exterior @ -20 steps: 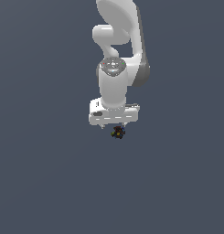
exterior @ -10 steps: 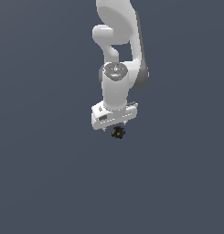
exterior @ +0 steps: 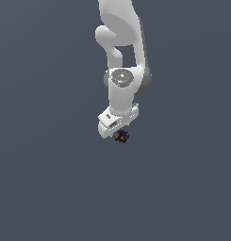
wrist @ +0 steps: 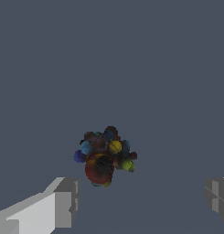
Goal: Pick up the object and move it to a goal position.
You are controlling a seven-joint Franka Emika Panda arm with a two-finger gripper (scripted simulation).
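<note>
— Where is the object?
— Ahead of the gripper's fingers, touching neither; in the exterior view, just under the white hand.
— And the fingers?
— Spread wide apart; gripping nothing.

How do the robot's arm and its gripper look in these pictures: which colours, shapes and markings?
The smooth white robot arm is built of rounded, tube-like segments. One joint carries a round grey cap with a tiny reddish mark. It ends in a blocky white hand. The gripper has squarish fingers, light grey with darker grey faces in the wrist view. No cables show, and no lettering can be made out.
</note>
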